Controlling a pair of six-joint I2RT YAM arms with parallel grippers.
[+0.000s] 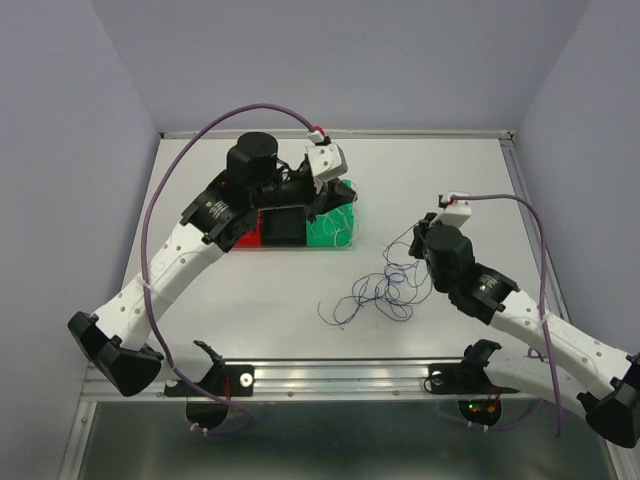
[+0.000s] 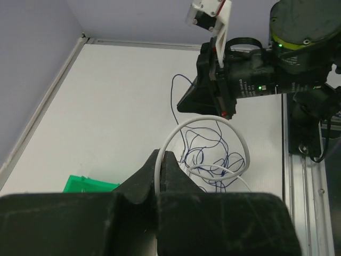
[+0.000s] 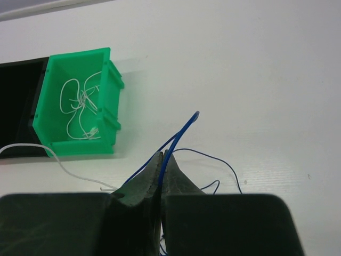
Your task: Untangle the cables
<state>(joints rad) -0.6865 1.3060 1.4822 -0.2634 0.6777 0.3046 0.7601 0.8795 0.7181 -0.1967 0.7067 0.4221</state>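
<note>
At the left, a row of three bins sits on the bench [image 1: 220, 300]: red [image 1: 250, 235], black [image 1: 283, 222] and green [image 1: 338, 232]. The right wrist view shows a few thin white strands lying curled inside the green bin, so part of the sorting looks done. Whether the red and black bins hold anything cannot be told.

The left pincer [image 2: 161, 160] hangs beside the green bin, pressed together on a white wire [image 2: 246, 152]. This wire arcs out in a wide loop and hangs by the green bin, clear of the blue heap.

In the middle of the bench lie the cables [image 1: 385, 288]. They are hair-thin strands, all blue, and they are thrown into loose overlapping loops that cross each other many times. This is the bulk of the job, and by my judgement most of it is left.

At the right, the right pincer [image 3: 161, 160] is pinched shut on a blue wire [image 3: 180, 133], at the right edge of the heap. The wire bends up past the tips into a short kinked end, and more blue loops trail off below.
</note>
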